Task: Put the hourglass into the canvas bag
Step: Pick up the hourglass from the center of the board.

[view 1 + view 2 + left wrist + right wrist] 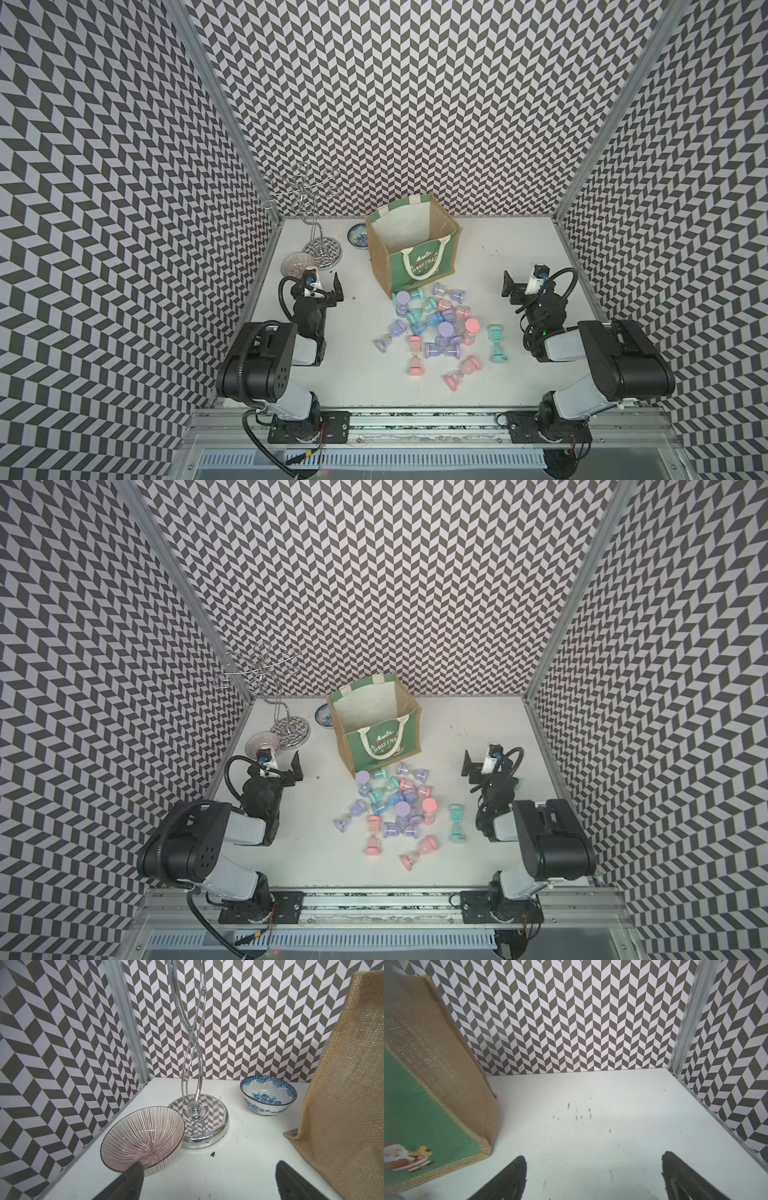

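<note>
Both grippers are spread wide and empty: the left gripper is near a ribbed striped bowl, the right gripper over scuffed white table. The canvas bag, coarse jute with a green front panel, stands upright at far centre, mouth open. Pastel hourglasses lie heaped just on its near side, between the arms. Open room lies right of the bag; a chrome stand and a blue floral bowl crowd the far-left corner.

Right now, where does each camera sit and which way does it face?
Both top views: overhead, looking down at canvas bag, hourglass pile; left arm, right arm.
Left wrist: low, facing striped bowl, chrome stand, blue floral bowl; left end effector.
Right wrist: low, facing scuffed table, back wall; right end effector.
Both wrist views share the canvas bag.
</note>
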